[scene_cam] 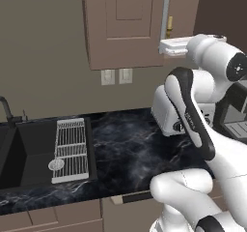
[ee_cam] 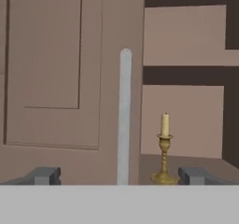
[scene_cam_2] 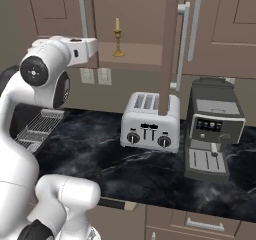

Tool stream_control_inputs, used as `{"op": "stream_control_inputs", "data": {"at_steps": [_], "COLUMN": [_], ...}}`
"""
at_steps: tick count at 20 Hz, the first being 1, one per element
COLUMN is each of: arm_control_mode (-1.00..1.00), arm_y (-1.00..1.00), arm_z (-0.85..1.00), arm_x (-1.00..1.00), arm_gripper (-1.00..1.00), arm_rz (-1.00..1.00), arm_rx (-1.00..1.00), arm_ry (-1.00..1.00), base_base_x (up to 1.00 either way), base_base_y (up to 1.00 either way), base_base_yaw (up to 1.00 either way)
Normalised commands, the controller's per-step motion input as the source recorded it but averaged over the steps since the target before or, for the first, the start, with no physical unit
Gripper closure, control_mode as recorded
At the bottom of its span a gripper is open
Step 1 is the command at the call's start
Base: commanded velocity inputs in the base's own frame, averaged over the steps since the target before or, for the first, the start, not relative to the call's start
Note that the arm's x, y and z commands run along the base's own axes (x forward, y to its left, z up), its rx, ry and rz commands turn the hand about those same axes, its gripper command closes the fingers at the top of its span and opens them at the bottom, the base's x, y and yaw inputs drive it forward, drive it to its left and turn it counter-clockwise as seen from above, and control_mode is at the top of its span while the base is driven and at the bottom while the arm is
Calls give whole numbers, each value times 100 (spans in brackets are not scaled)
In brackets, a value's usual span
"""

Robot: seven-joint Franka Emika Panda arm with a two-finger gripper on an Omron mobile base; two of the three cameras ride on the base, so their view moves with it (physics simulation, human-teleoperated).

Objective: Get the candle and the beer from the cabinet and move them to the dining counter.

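Observation:
The candle [ee_cam: 164, 148], a slim golden candlestick with a pale taper, stands upright on the bottom shelf of the cabinet [ee_cam: 56, 78], whose right door hangs open. It also shows as the candle [scene_cam_2: 118, 39] and a sliver of the candle [scene_cam: 169, 27] beside the left door's silver handle [ee_cam: 124, 115]. My gripper [ee_cam: 121, 175] is open and holds nothing. It hovers in front of that handle, short of the shelf, with the candle just inside the right fingertip [ee_cam: 198, 175]. The beer is hidden, and the dining counter is out of view.
The open cabinet door [scene_cam_2: 170, 44] juts out edge-on above a silver toaster [scene_cam_2: 150, 121]. A coffee machine [scene_cam_2: 212, 129] stands to its right on the black marble worktop [scene_cam: 130, 149]. At the left are a sink [scene_cam: 19, 153] and a wire rack [scene_cam: 71, 149].

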Motion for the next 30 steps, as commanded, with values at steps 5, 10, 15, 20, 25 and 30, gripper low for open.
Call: {"op": "stream_control_inputs", "data": {"at_steps": [5, 10, 15, 20, 25, 30], "arm_control_mode": [-100, -100, -100, -100, -100, -100], "arm_y": [0, -1, 0, 0, -1, -2], "arm_z": [0, -5, -1, 0, 0, 0], "arm_x": [19, 12, 14, 47, 47, 42], "arm_gripper": [-100, -100, -100, -100, -100, -100], "arm_rz": [-5, 2, 0, -1, -1, 0], "arm_rx": [0, 0, 0, 1, 0, 0], "arm_ry": [-7, -11, -9, 0, 0, -9], "base_base_x": [0, 0, 0, 0, 0, 0], "base_base_y": [0, 0, 0, 0, 0, 0], "base_base_yaw": [0, 0, 0, 0, 0, 0]}}
